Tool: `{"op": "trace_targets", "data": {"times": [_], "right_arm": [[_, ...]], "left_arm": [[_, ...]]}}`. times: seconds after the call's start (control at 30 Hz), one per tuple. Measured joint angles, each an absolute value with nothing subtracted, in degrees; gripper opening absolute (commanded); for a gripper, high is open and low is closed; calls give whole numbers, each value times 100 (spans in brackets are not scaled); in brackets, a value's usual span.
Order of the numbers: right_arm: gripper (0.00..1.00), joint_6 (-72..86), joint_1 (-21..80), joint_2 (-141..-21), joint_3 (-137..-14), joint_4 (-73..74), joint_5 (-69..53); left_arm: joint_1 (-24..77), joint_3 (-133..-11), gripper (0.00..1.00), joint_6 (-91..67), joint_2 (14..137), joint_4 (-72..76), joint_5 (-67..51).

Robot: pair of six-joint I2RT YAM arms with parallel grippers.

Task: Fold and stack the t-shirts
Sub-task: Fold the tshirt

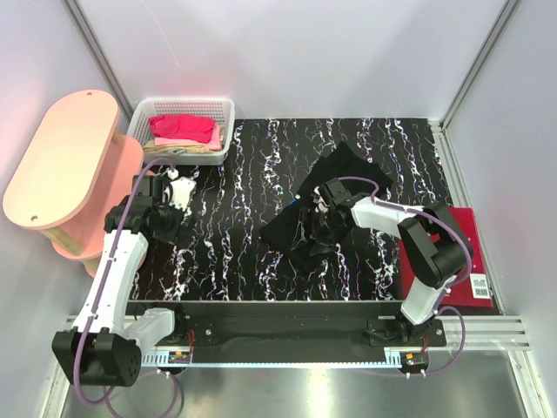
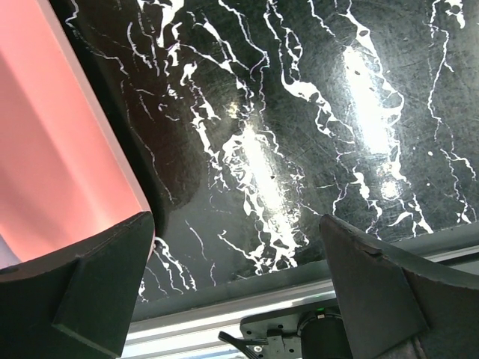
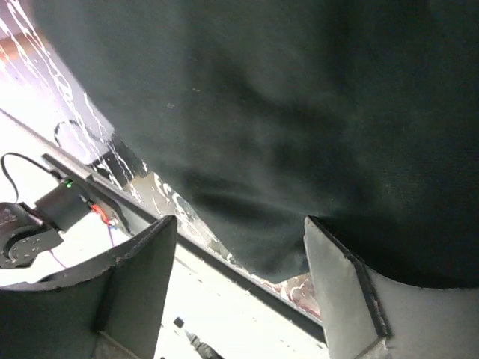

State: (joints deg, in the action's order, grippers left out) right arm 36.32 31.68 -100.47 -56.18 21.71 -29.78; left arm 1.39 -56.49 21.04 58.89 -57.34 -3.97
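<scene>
Claw status: right claw is down on the black t-shirt, jaws well apart, nothing pinched between them. In the wrist view, black cloth fills the frame just past the fingertips; can't tell if the tips touch it. The shirt lies crumpled and diagonal, mid-right on the worktop, bunched up under the claw. Left claw is at full spread, holding nothing. It hangs over bare worktop just beside the pink stand, near the white mesh basket. Bright pink t-shirt sits in the basket. Dark red folder lies flat at the worktop's right edge, partly behind the right arm.
</scene>
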Motion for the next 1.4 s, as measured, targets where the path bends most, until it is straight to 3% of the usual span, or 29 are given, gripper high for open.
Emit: {"op": "trace_targets", "data": {"times": [0.27,0.53,0.87,1.03,1.4], "right_arm": [[84,3151,3323,-9133,-6578,3159,-2226],[88,2471,4792,-8235,-8068,3953,-318],[98,2150,7166,-11052,-8694,5577,3548],[99,2097,7572,-12066,-9107,6005,4300],[99,2082,7564,-12923,-9769,6143,5210]], "left_arm": [[139,-5559,99,2097,5743,-5730,-274],[139,-5315,99,2001,5579,-5592,-163],[78,-5122,99,1994,5402,-5474,104],[64,-5100,99,1994,5395,-5400,121],[36,-5100,99,2078,5398,-5387,123]]}}
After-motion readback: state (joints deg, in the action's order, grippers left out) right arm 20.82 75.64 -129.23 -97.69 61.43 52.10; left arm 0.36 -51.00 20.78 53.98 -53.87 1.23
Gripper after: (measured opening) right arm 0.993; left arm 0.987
